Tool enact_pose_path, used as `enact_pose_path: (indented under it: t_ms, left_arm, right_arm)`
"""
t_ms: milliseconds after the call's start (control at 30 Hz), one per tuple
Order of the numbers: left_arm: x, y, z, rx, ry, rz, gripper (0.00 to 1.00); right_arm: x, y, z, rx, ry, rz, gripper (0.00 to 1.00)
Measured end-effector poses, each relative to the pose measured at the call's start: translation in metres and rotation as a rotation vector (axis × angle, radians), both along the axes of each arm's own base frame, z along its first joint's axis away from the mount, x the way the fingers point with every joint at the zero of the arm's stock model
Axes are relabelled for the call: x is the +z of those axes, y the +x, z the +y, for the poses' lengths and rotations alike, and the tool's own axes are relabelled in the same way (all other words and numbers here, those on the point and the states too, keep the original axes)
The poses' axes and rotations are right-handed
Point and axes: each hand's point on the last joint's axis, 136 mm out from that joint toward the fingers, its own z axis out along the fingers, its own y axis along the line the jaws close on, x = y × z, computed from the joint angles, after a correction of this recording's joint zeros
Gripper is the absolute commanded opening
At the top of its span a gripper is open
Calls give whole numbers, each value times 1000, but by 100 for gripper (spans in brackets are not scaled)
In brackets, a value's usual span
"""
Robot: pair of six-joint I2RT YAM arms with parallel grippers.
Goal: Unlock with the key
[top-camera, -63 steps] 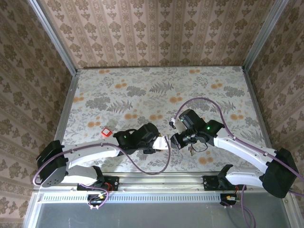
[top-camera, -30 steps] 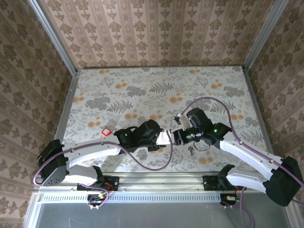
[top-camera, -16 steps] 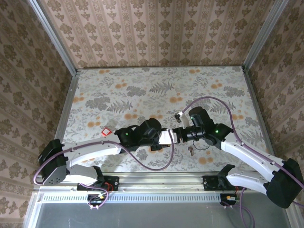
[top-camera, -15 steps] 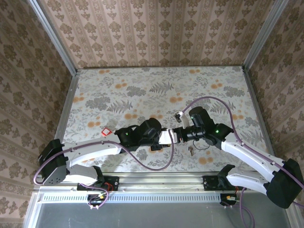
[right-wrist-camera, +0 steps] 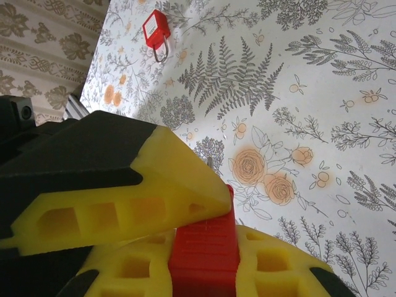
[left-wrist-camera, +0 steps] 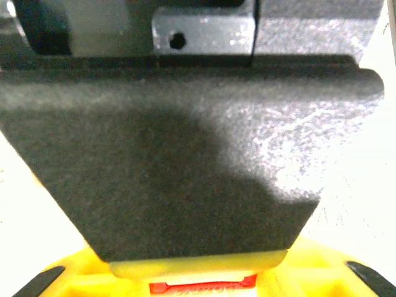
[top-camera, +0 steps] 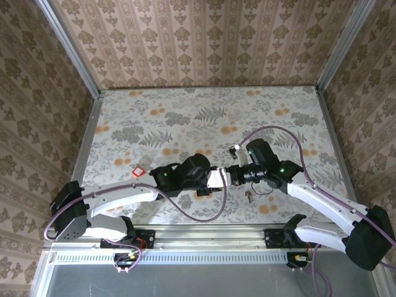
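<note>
Grey key (top-camera: 249, 197) tiny, thin, on table (top-camera: 154, 117); right gripper (right-wrist-camera: 216, 219) clamps red padlock (right-wrist-camera: 204, 257).

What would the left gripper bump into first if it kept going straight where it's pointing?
Most likely the right gripper. The left gripper points straight at it, nearly tip to tip, and the right gripper is clamped on a red padlock. Depth is hard to judge from above.

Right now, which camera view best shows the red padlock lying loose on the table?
Right wrist: the loose padlock shows its red body and silver shackle clearly. Top external gives just a tiny red square, with no shackle to make out.
</note>
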Motion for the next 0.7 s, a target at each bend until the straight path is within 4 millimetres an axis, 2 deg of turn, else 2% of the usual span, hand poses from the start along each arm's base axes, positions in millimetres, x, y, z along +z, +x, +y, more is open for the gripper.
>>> enact_pose_path:
  t_ms: [67, 133, 267, 367, 567, 700]
  left_arm:
    - [0, -1, -1, -7, -32, -8, 56]
    - [10, -4, -8, -30, -107, -21, 62]
    - [37, -5, -11, -43, -233, -51, 64]
    - [44, -4, -8, -45, -288, -49, 64]
    - [40, -1, -3, -42, -301, -25, 65]
    - [24, 3, 7, -21, -282, 0, 65]
  right_arm:
    - [0, -1, 0, 5, 10, 14, 0]
    - [3, -5, 3, 26, 36, 24, 0]
    - [10, -7, 7, 52, 77, 29, 0]
    - [15, -7, 9, 65, 102, 23, 0]
    - [18, -5, 8, 64, 118, 21, 0]
    - [20, -6, 8, 68, 126, 27, 0]
